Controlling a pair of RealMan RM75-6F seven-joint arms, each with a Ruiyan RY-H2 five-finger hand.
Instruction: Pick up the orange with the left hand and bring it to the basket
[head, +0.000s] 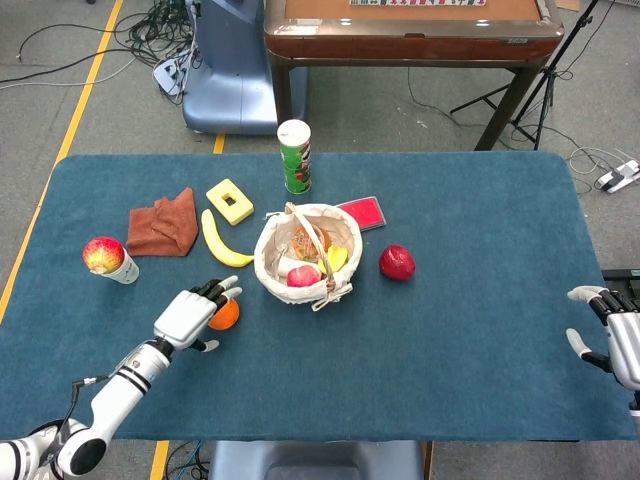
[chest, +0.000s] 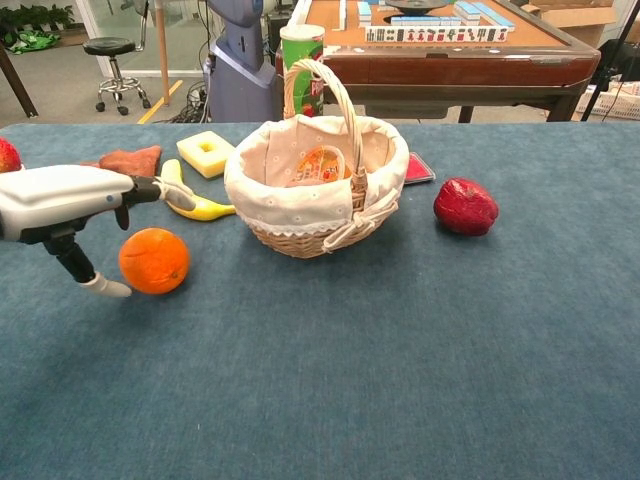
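Observation:
The orange (chest: 155, 261) lies on the blue table left of the wicker basket (head: 305, 257). My left hand (head: 192, 314) hovers over it from the near left, fingers spread above the orange (head: 226, 314) and thumb low beside it, holding nothing. In the chest view the left hand (chest: 60, 200) stretches above and left of the fruit. The basket (chest: 318, 190) has a white cloth lining and holds several items. My right hand (head: 618, 340) rests open at the table's right edge.
A banana (head: 222, 242), yellow block (head: 230, 201), brown cloth (head: 165, 224) and green can (head: 295, 156) lie behind the orange. An apple on a cup (head: 106, 258) stands at the far left. A dark red fruit (head: 397, 262) and a red card (head: 363, 212) sit right of the basket.

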